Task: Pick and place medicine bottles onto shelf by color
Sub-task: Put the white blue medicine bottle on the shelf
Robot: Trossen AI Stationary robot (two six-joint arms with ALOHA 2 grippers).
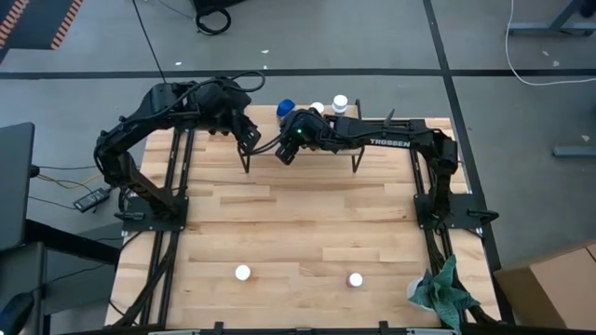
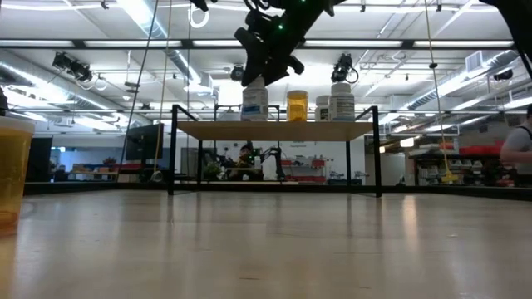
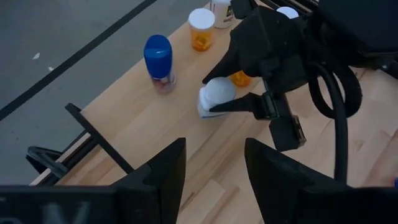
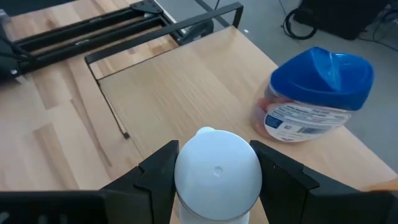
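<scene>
The shelf [image 2: 274,130] stands at the table's far edge. On it are a blue-topped bottle [image 3: 158,57], an orange bottle with a white cap [image 3: 201,28], another orange one [image 2: 298,105] and white ones [image 2: 342,101]. My right gripper [image 4: 217,171] reaches in from the table's right and is shut on a white-capped white bottle [image 3: 216,96] near the shelf's left part. My left gripper [image 3: 214,177] hangs open above the shelf's left end [image 1: 247,130], with nothing between its fingers. My right gripper pinches the white bottle by its cap and upper body [image 3: 219,93] between its two fingers [image 3: 249,102], one on each side. The fingers slant down from the table's right. The bottle is upright, and in the low view its base [image 2: 254,118] meets the shelf board.
Two white-capped bottles [image 1: 243,273] [image 1: 355,279] stand on the table near its front edge. A green cloth [image 1: 445,293] lies at the near right corner. An orange-bodied bottle [image 2: 12,166] shows close to the low camera, at the left. The blue-topped bottle [image 4: 320,93] stands just beyond the held one.
</scene>
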